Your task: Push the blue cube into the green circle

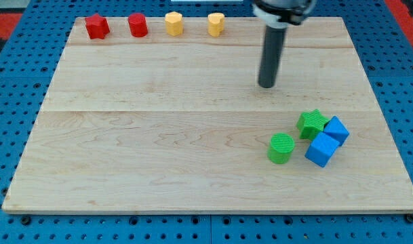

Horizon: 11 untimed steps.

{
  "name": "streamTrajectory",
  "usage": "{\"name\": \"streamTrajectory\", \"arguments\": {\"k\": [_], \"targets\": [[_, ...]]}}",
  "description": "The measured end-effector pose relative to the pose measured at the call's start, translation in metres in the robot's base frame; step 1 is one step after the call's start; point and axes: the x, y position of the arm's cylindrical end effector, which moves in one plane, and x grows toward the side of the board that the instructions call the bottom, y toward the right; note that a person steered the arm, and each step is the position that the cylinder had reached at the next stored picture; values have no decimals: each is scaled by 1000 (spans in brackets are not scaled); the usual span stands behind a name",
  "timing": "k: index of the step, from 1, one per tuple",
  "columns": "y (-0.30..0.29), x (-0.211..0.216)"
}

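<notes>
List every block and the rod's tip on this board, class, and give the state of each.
red star: top edge, apart
red cylinder: top edge
two yellow blocks: top edge
green star: touching a blue block
blue cube: beside green cylinder, small gap
my tip: behind the cluster, touching nothing

Straight dark cylindrical rod, my tip (266, 85) blunt

Wooden board (159, 135) carries eight blocks (colours mixed).
</notes>
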Motion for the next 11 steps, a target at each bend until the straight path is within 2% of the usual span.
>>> {"name": "streamTrajectory", "arguments": {"k": [1,2,4,5,8,9,11], "targets": [[86,8],[154,53],[140,136],[119,157],[36,156],[23,156],[38,152]]}}
